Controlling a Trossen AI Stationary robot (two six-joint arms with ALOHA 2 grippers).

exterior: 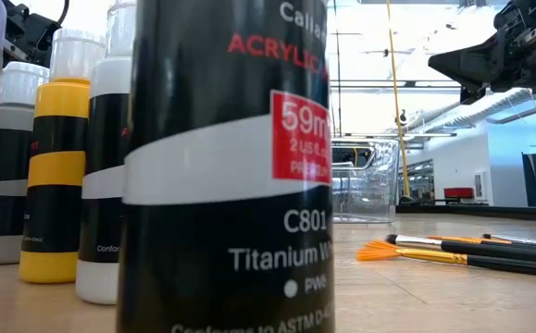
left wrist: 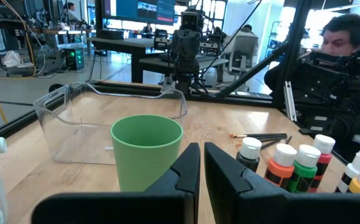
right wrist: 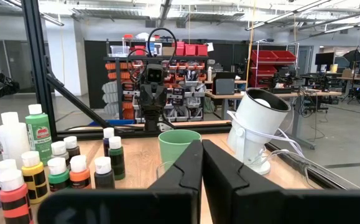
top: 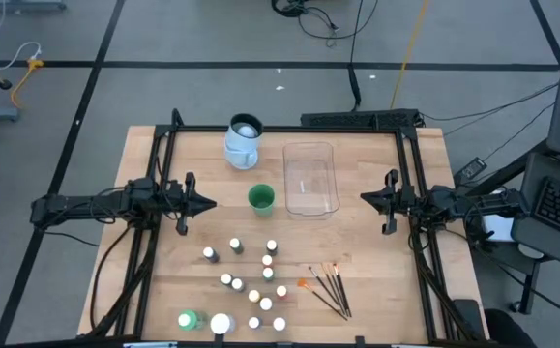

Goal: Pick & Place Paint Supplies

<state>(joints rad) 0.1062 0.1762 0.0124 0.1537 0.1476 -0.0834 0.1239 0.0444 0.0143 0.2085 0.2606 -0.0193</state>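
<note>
Left gripper (top: 205,204) closed on nothing, parked at the table's left edge; small paint bottles (top: 253,282) clustered toward the table's near edge, between both arms, marginally nearer this one. Brushes (top: 330,288) lying further right, handles slanting toward the near-right corner, closer to the right gripper (top: 368,197), likewise closed and empty.

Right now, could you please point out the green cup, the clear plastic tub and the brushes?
green cup (top: 261,198): high view, on its open mouth.
clear plastic tub (top: 310,178): high view, on its bare floor.
brushes (top: 333,291): high view, on the dark handles.
</note>
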